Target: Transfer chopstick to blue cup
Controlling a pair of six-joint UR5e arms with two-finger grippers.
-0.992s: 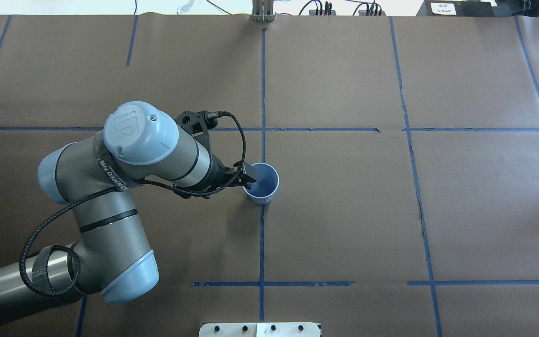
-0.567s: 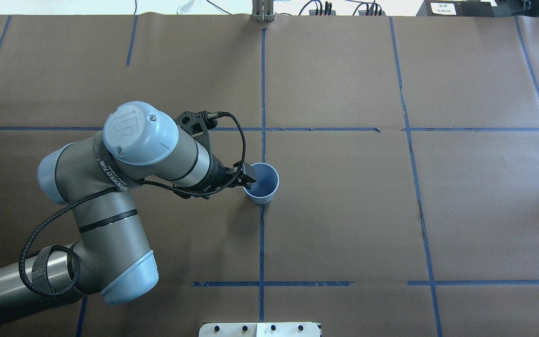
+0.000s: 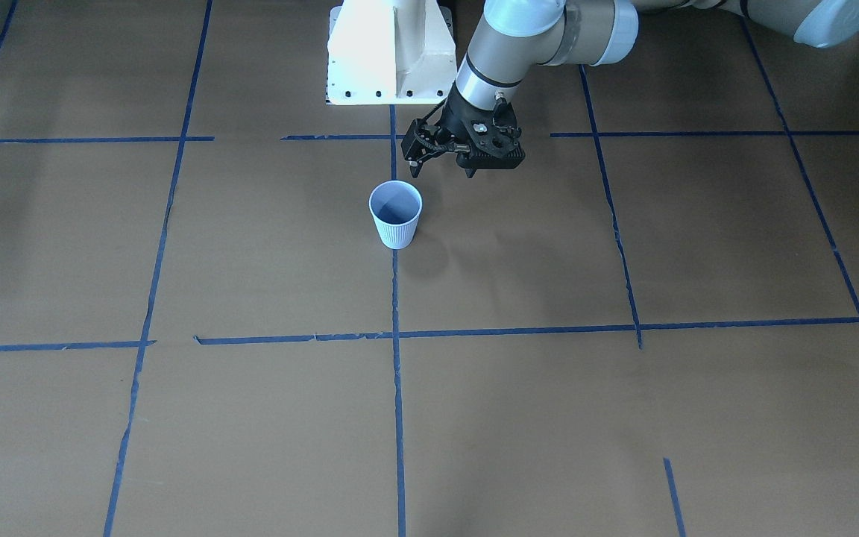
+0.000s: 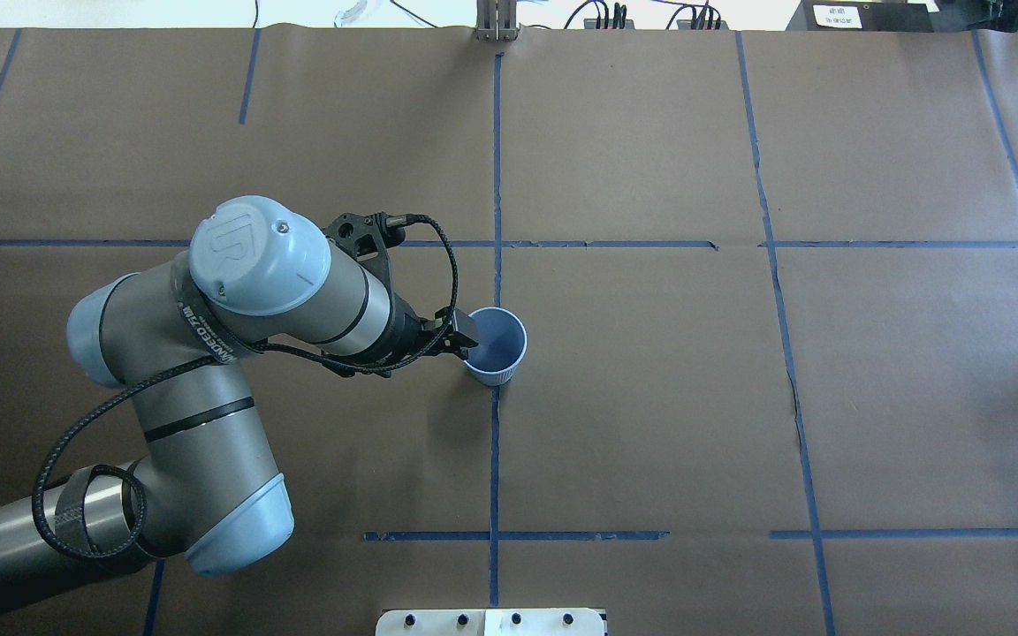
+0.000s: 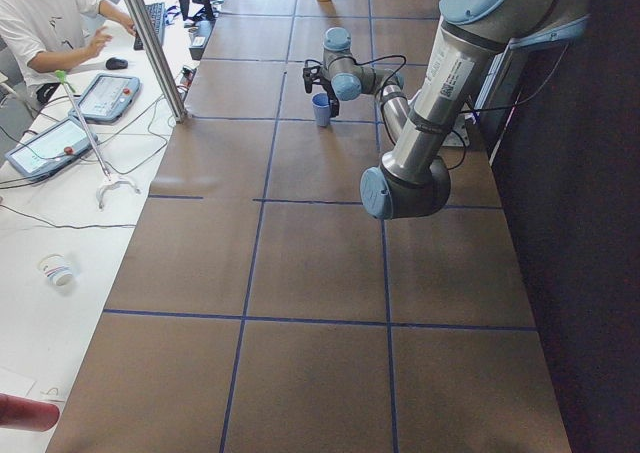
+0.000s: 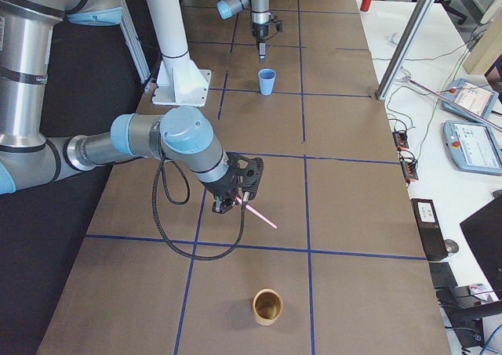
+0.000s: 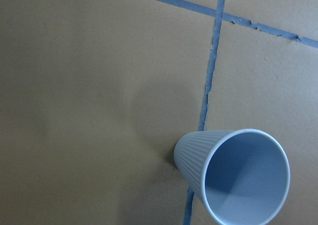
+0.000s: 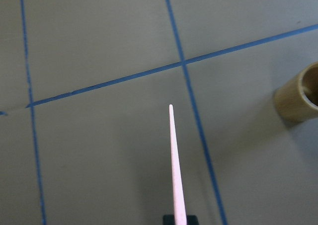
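Observation:
The pale blue ribbed cup [image 4: 496, 346] stands upright on the brown table and looks empty in the left wrist view [image 7: 233, 180]. My left gripper [image 4: 467, 336] hovers just beside the cup's rim on its robot-left side, also seen from the front [image 3: 417, 165]. It appears open and holds nothing. Far off at the table's right end, my right gripper [image 6: 238, 202] is shut on one pinkish chopstick [image 6: 259, 215]. The stick juts forward above the table [image 8: 175, 160].
A tan bamboo-coloured cup [image 6: 267, 306] stands on the table near the right gripper, also at the right wrist view's edge [image 8: 298, 96]. Blue tape lines cross the brown paper. The white robot base [image 3: 388, 52] sits behind the blue cup [image 3: 396, 216].
My left gripper has hardly moved, and its fingertips still overlap the cup's rim in the top view. The cup has not moved.

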